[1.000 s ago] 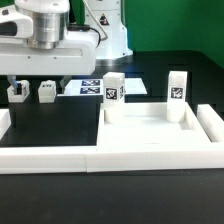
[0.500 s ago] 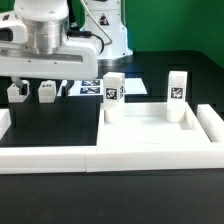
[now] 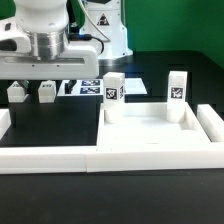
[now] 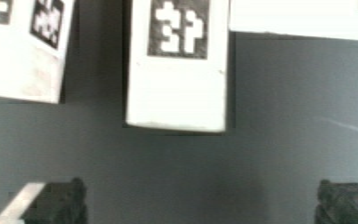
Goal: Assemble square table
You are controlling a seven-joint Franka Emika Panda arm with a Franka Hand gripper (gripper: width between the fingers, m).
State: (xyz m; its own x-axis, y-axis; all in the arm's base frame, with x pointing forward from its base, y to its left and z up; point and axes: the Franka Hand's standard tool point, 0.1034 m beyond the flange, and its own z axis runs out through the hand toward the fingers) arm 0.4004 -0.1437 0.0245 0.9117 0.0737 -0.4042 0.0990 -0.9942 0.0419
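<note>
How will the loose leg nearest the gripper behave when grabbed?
The leg looks like a square-sided plastic block, so it is probably stiff and light. Lying on a flat side, it should not roll. Its smooth white faces might slip a little in the open gripper.

slab | upright legs on its two far corners | loose legs on table, exterior view's left
</note>
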